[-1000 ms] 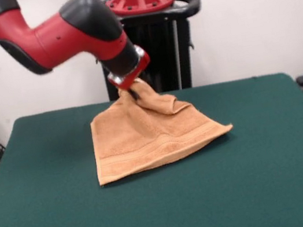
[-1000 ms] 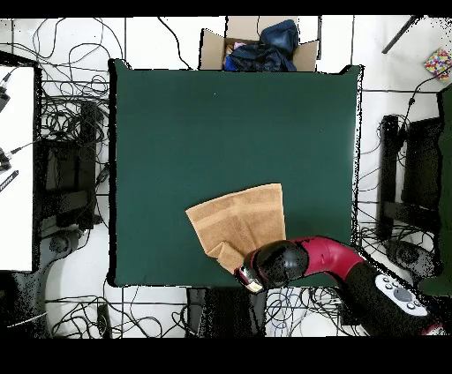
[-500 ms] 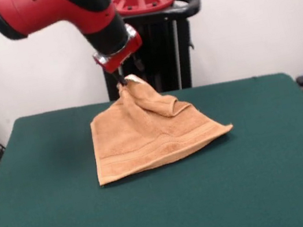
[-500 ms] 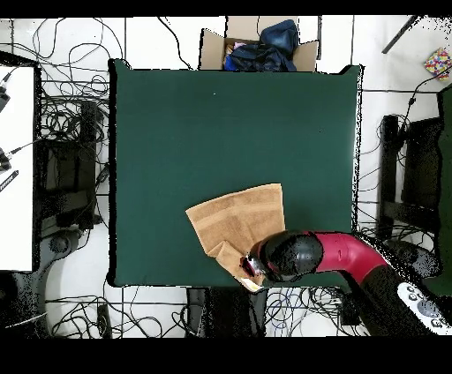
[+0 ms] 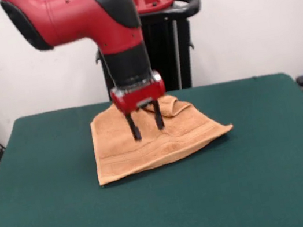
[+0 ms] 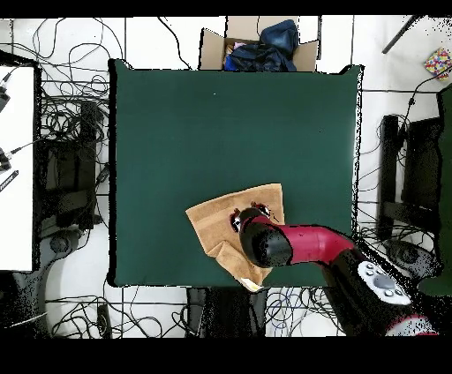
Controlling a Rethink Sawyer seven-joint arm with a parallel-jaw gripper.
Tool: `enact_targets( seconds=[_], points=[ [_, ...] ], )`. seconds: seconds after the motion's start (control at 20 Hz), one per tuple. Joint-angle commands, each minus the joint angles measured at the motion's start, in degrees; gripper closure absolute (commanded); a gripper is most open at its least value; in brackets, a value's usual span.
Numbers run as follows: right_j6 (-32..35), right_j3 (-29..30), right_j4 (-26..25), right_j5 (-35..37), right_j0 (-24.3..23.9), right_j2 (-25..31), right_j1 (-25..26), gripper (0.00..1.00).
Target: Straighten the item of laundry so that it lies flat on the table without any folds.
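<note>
Nearest us in the front view lies bare green table [image 5: 174,209], and past it we find the orange-tan towel [image 5: 117,152] resting on the felt, its striped band along the near edge. Over the towel's middle we see the gripper [image 5: 146,127] pointing straight down, its two dark fingers [image 5: 134,127] spread apart and holding nothing (whether their tips touch the cloth we cannot tell). Behind it the towel's far corner [image 5: 173,105] is folded over onto itself, toward the table's far side.

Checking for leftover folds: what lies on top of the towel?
A folded-over flap lies on the towel at its far corner. The open gripper hangs over the middle. What the flap covers cannot be seen.
</note>
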Motion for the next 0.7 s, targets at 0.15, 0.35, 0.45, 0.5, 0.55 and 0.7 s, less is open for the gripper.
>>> enact_targets(
  seconds=[0.15,0.35,0.45,0.5,0.55,0.7],
  points=[
    [15.08,-8.60,5.57,-18.13,5.49,-19.58,9.46,0.00],
    [12.33,-9.17,8.91,-19.62,7.01,-22.44,8.70,0.00],
    [11.85,-7.45,9.75,-17.08,7.14,-22.48,6.25,0.00],
    [11.49,-6.81,9.89,-15.18,7.20,-22.33,4.60,0.00],
    [11.74,-5.03,10.22,-14.71,8.05,-22.86,2.89,0.00],
    [12.36,-3.83,10.94,-13.81,9.44,-23.58,1.94,0.00]
  ],
)
